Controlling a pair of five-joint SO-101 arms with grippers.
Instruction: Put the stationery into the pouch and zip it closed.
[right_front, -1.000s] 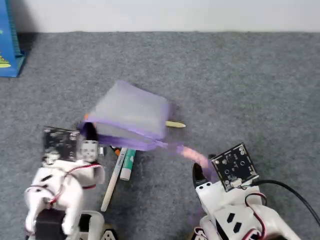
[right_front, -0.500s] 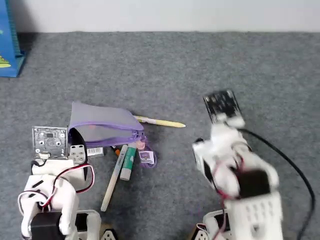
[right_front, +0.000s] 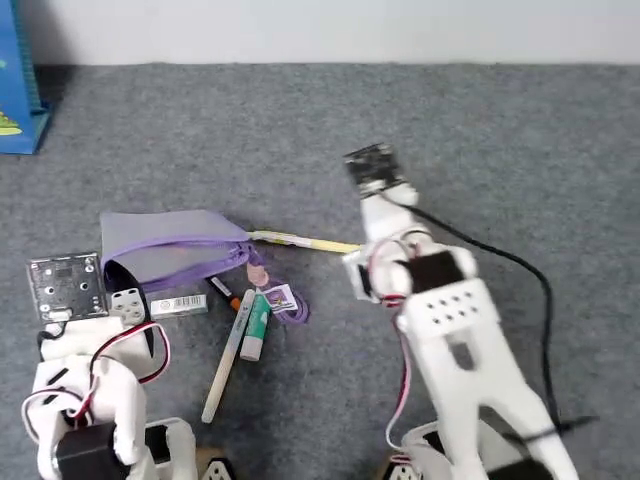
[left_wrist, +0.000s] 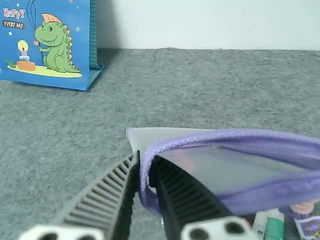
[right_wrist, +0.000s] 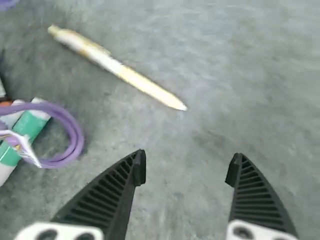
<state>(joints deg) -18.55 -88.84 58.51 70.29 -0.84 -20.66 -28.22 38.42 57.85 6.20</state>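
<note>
Grey matting (right_front: 500, 130) covers the table up to a white wall, with a blue gift bag (right_front: 15, 80) standing at the far edge on the left arm's side. We find the purple pouch (right_front: 170, 255) held up at one end in front of the left arm with its mouth unzipped. The left gripper (left_wrist: 143, 162) is clamped on the zipper rim at one end of the opening. The right gripper (right_wrist: 187, 156) hangs with its jaws spread wide over bare matting, just short of the pointed end of the yellow pen (right_wrist: 115, 65), and holds nothing. The pen's other end lies just beside the pouch. A green marker (right_front: 256, 325), a long pale pen (right_front: 223, 365) and a small labelled item (right_front: 178, 304) lie just outside the mouth, and the pouch's strap loop (right_wrist: 78, 136) rests against the marker. We cannot confirm any stationery inside. We judge the hazards as follows. The left hold takes only a thin fold of rim, so a push from an inserted pen could pull it free or collapse the mouth. The yellow pen is slim and lies flat on a soft surface, so closing jaws could roll it away or miss it. The strap loop could snag a finger or drag the marker along. Any shift of the pouch could scatter the loose items.
</note>
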